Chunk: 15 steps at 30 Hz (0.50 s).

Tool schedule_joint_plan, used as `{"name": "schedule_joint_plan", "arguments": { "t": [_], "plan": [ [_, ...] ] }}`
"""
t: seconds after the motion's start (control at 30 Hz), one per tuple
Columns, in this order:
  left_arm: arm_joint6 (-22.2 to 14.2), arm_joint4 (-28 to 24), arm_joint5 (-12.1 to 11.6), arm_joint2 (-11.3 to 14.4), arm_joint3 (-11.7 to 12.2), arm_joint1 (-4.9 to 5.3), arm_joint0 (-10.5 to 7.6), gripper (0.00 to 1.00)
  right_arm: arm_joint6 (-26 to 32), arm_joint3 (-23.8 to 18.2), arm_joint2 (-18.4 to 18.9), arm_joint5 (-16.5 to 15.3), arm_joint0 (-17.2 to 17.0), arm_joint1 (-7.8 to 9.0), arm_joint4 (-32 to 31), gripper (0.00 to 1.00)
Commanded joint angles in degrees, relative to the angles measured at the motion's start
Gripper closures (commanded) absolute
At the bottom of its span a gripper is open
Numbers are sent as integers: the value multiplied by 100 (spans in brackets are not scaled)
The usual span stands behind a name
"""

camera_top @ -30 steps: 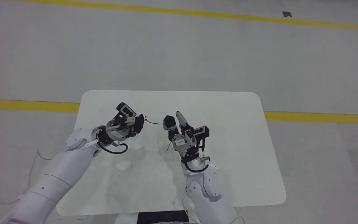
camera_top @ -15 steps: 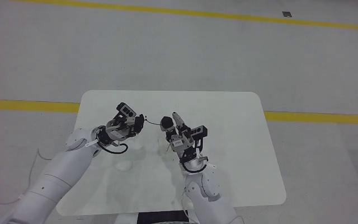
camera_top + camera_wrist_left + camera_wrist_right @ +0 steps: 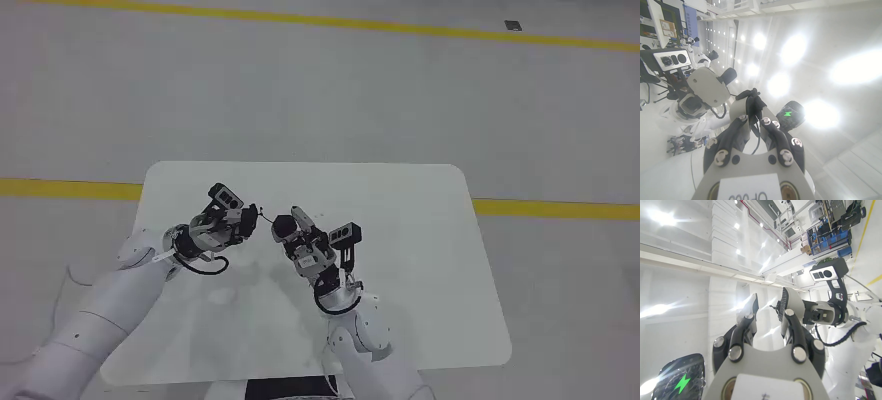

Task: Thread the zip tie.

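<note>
Above the middle of the white table (image 3: 420,200), my left gripper (image 3: 249,217) is shut on a thin black zip tie (image 3: 265,218), whose free end points toward the other arm. In the left wrist view the tie (image 3: 758,139) curves down between the closed fingers of this gripper (image 3: 753,98). My right gripper (image 3: 288,227) hangs just to the right of that free end, turned upward. In the right wrist view the right gripper (image 3: 769,305) is open, and the tie's tip (image 3: 773,307) shows in the gap between its fingers, close to the ribbed pad (image 3: 784,303).
The table has rounded corners, with bare surface on all sides of the two arms. Grey floor with yellow lines (image 3: 560,208) surrounds it. The two grippers' tips sit very close together over the table.
My right gripper has shifted left toward the left gripper and turned, closing the gap to the zip tie's free end. The left gripper has stayed in place, holding the tie.
</note>
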Motion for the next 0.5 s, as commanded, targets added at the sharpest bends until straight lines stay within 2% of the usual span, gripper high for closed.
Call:
{"name": "schedule_joint_plan", "arguments": {
  "t": [0.0, 0.3, 0.47],
  "plan": [
    [0, 0, 0, 0, 0, 0, 0, 100, 46, 11, -19, 44, 13, 11, -59, 73],
    [0, 0, 0, 0, 0, 0, 0, 100, 168, 10, -79, 1, 36, 46, -85, 77],
    [0, 0, 0, 0, 0, 0, 0, 100, 192, 14, -98, -5, 41, 66, -90, 91]
  ]
}}
